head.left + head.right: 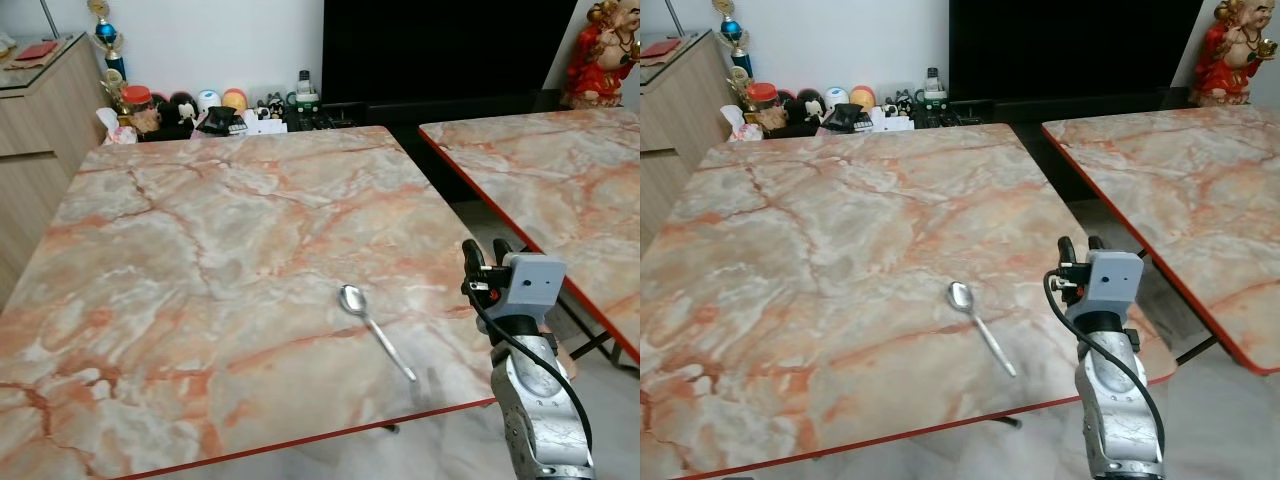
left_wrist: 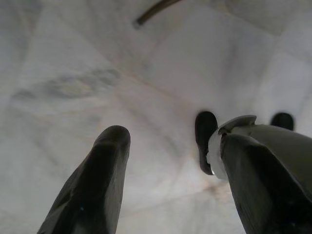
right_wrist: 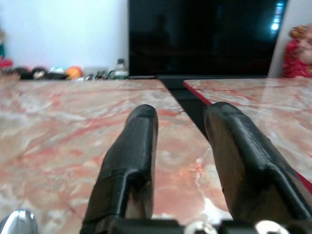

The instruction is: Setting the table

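A metal spoon [image 1: 378,335] lies alone on the marble table [image 1: 200,260], near its front right corner, bowl pointing away from me. My right gripper [image 1: 485,255] is raised at the table's right edge, to the right of the spoon and apart from it. Its fingers [image 3: 139,141] stand open with nothing between them, and the spoon's bowl [image 3: 17,222] shows beside them in the right wrist view. My left gripper [image 2: 170,131] hangs open over the pale floor, holding nothing.
A second marble table [image 1: 540,170] stands to the right across a narrow gap. Behind the tables are a large black screen [image 1: 440,50], a low shelf of small trinkets [image 1: 200,110] and a red figurine [image 1: 600,55]. A wooden cabinet [image 1: 30,110] is at the far left.
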{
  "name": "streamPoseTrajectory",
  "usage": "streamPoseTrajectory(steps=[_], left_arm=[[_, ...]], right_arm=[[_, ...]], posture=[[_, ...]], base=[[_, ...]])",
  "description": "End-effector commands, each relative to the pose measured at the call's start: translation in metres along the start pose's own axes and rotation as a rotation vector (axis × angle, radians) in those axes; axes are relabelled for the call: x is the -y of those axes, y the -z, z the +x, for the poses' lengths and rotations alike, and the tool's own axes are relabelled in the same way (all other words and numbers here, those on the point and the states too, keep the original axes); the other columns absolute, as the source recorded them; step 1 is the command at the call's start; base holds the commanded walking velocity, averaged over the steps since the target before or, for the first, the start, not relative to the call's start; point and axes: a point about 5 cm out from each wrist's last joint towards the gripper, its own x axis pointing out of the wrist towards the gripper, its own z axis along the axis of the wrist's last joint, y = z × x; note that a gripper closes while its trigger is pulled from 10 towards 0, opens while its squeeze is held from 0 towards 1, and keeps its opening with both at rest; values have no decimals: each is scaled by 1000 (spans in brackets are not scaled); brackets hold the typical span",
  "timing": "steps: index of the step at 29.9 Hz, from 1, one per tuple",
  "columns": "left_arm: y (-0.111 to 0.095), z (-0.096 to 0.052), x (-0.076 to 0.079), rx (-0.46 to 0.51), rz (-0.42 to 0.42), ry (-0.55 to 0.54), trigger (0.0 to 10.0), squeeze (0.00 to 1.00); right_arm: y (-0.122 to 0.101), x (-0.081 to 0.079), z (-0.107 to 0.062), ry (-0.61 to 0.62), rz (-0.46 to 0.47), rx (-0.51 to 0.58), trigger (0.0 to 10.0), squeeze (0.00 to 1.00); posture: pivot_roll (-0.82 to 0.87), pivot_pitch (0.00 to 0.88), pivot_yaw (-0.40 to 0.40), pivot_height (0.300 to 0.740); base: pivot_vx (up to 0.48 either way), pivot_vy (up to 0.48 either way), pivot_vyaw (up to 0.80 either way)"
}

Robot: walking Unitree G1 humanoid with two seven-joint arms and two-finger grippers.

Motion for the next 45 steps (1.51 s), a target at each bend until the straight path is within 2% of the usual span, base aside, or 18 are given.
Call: streamPoseTrajectory(steps=[1, 4, 8, 20, 26, 30, 32, 34, 40, 42, 43, 45], left_arm=[[8, -2, -3, -24, -7, -6, 10000, 0], [9, -2, -3, -26, -8, -4, 10000, 0], [9, -2, -2, -26, -8, -2, 10000, 0], [8, -2, -1, -25, -8, 1, 10000, 0], [9, -2, -1, -26, -3, 2, 10000, 0], [10, -2, -2, -30, 7, 3, 10000, 0], [10, -2, -2, -31, 10, 3, 10000, 0], [11, -2, -2, -33, 23, 7, 10000, 0], [11, -2, 0, -38, 78, 28, 10000, 0], [11, -2, 0, -38, 77, 27, 10000, 0], [11, -2, 0, -38, 75, 27, 10000, 0], [12, -2, 1, -38, 75, 28, 10000, 0]], right_arm=[[7, -11, -3, -55, -2, -37, 10000, 0], [11, -18, -5, -109, -35, -52, 10000, 0], [8, -23, -6, -158, -25, -39, 10000, 0], [10, -26, -8, -191, -20, -45, 10000, 0], [14, -21, -7, -143, -12, -72, 10000, 0], [30, -16, -12, -74, -26, -193, 10000, 0], [32, -15, -14, -68, -24, -210, 10000, 0], [37, -13, -23, -12, -3, -287, 10000, 0], [46, -19, -32, -24, 44, -386, 10000, 0], [50, -19, -35, -30, 25, -418, 10000, 0], [53, -19, -37, -36, 34, -443, 10000, 1000], [58, -18, -40, -42, 24, -479, 10000, 1000]], posture=[[-27, 77, -11, 740], [-27, 77, -12, 740], [-28, 77, -13, 740], [-28, 77, -13, 740], [-28, 77, -13, 740], [-25, 82, -12, 740], [-25, 82, -12, 740], [-28, 87, -11, 740], [-31, 90, -7, 740], [-32, 89, -8, 740], [-31, 90, -9, 740], [-31, 90, -9, 740]], base=[[0, 0, 0], [0, 0, 0], [0, 0, 350], [0, 0, 800], [0, 0, 133], [0, 0, 0], [0, 0, 0], [0, 0, 0], [0, 0, 0], [0, 0, 0], [0, 0, 0], [0, 0, 0]])
